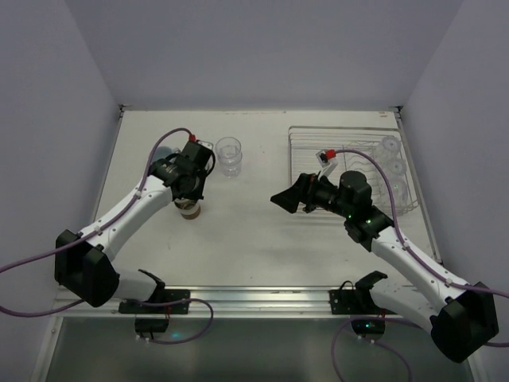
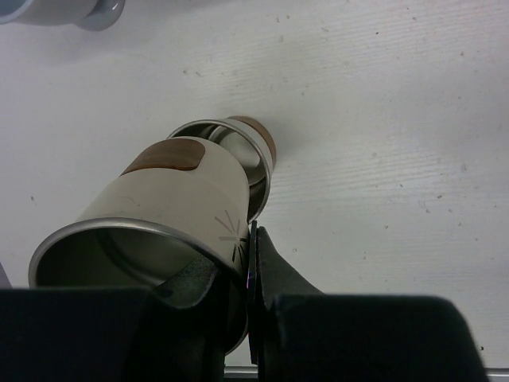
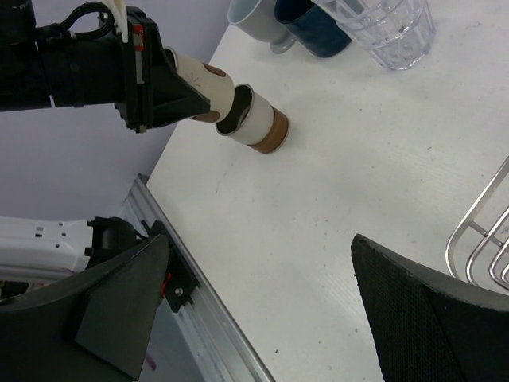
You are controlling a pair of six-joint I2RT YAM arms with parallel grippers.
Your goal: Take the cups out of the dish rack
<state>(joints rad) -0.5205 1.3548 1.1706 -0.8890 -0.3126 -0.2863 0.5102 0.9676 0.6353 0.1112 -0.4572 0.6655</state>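
**Item:** brown cup with cream top point(image 2: 171, 199), metal-lined.
**Location:** tilted above the left side of the table point(image 1: 262, 231). Its base enters the mouth of a second matching cup point(image 3: 258, 123), which sits on the table.
**Hold:** left claw point(image 2: 238, 267) clamped on the rim wall, one finger inside, one outside.
**Handling, judged:** rigid, light, smooth-sided and apt to slip. With no handle, the rim pinch suits it. The lower cup may tip if pushed sideways.
**Nearby:** light blue mug point(image 3: 253, 17), navy mug point(image 3: 306, 28), clear tumbler point(image 1: 228, 155).
**Further off:** dish rack point(image 1: 306, 139), with glass tumblers point(image 1: 395, 171) inside it. Right claw point(image 3: 258, 247) spread wide and empty, beside the rack.
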